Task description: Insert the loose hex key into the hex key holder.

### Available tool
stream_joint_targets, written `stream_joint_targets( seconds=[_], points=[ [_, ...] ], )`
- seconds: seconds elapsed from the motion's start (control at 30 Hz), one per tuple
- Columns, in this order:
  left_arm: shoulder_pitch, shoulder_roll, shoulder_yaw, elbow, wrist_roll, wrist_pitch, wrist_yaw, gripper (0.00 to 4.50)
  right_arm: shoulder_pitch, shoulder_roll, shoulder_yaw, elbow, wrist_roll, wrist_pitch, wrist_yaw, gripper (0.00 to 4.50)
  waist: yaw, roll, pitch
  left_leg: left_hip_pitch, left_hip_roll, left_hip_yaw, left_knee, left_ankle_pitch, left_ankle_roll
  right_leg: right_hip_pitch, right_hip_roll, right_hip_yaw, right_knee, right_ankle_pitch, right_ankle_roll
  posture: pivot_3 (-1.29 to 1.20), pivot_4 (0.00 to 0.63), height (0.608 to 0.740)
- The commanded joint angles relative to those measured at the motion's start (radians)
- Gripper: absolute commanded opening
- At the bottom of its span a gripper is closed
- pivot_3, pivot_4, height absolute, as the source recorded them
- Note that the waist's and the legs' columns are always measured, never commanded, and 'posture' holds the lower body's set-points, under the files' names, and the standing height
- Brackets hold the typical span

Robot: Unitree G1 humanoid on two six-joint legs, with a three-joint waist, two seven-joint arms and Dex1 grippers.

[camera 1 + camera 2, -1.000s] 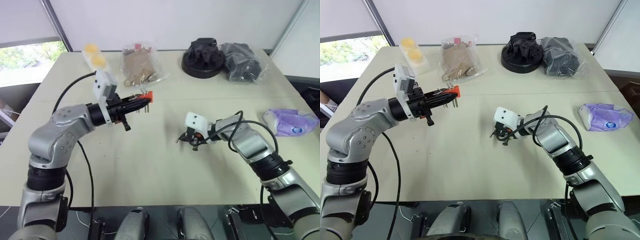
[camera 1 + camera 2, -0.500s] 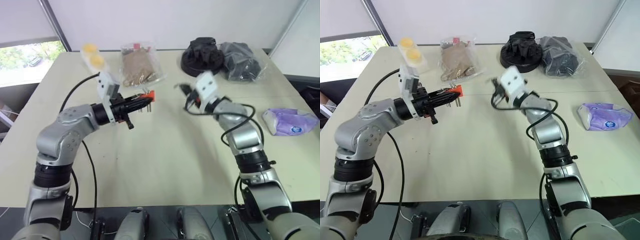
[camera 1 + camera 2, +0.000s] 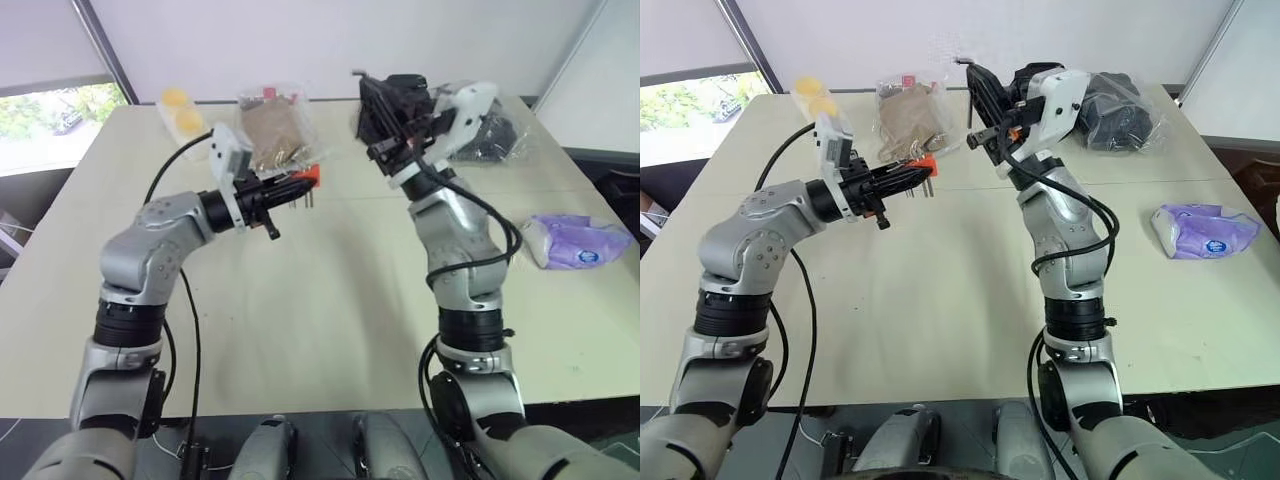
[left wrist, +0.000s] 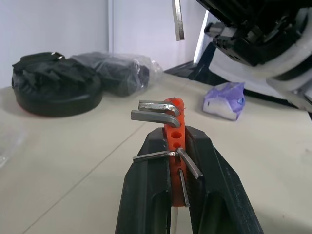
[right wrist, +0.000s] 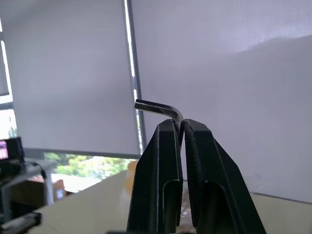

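Above the beige bench [image 3: 330,300], your right hand [image 5: 181,127] pinches the loose hex key [image 5: 157,107], raised near the hex key holder [image 4: 174,131], which your left hand [image 4: 183,146] clamps. Both are picked up; insertion is not yet done.

Bright even daylight, soft shadows, sharp.

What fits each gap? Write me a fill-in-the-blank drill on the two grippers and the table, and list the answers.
1. The left gripper is shut on the ____ hex key holder.
2. The right gripper pinches the loose hex key, held ____ the table.
3. The packet by the table's right edge is ____.

Answers: red-orange; above; purple.
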Motion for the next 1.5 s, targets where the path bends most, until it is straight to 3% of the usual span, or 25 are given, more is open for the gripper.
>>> stream_joint_targets(
  seconds=[0.03,0.47,1.5],
  points=[
    [-0.031,-0.003,0.009,-0.009,0.007,-0.025,-0.009,0.00,-0.027,0.029,0.024,-0.044,0.028,-0.009,-0.004,0.03,-0.007,0.000,0.000,0.000,0.000,0.000,0.000,0.000,0.000,0.000,0.000,0.000,0.000,0.000,0.000,0.00,0.150,0.740],
    [-0.046,-0.019,0.014,-0.008,0.017,-0.029,-0.001,0.00,0.015,0.049,0.120,-0.015,-0.007,-0.054,0.056,0.03,-0.012,0.000,0.000,0.000,0.000,0.000,0.000,0.000,0.000,-0.001,0.000,0.000,0.003,0.000,0.000,0.00,0.150,0.740],
    [-0.052,-0.032,0.020,-0.017,0.008,-0.029,0.015,0.00,0.019,0.007,0.118,0.019,-0.042,-0.073,0.058,0.03,-0.011,0.000,0.000,0.000,0.000,0.000,0.000,0.000,0.000,-0.001,0.000,0.000,0.003,0.000,0.000,0.00,0.150,0.740]
  ],
)
